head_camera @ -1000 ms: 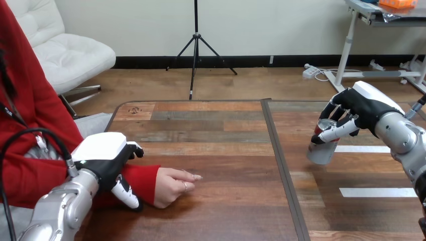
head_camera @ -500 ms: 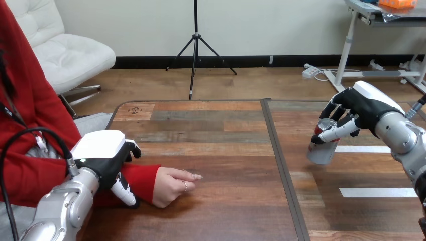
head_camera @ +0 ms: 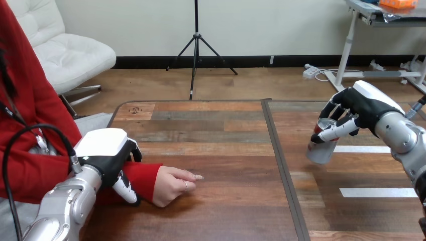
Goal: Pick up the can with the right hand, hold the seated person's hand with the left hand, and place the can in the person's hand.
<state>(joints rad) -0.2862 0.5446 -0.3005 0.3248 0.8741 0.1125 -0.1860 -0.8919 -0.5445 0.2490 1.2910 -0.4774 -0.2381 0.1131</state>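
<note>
A silver and red can (head_camera: 320, 148) hangs tilted a little above the right half of the table, with my right hand (head_camera: 357, 111) shut on its upper part from above. At the left, the person's hand (head_camera: 173, 186) rests on the table as a loose fist, its red sleeve (head_camera: 145, 178) running back to the left edge. My left hand (head_camera: 106, 155) sits over that sleeve at the wrist. Its fingers (head_camera: 134, 150) curl down the far side and its thumb (head_camera: 125, 190) comes down the near side.
A dark seam (head_camera: 281, 165) splits the wooden table (head_camera: 221, 201) into left and right halves. Two white tape strips (head_camera: 377, 192) lie on the right half, near the can. Bare wood stretches between the person's hand and the can.
My left hand has shifted slightly on the person's sleeve, a little down. The right hand, the can and the person's hand have stayed where they were.
</note>
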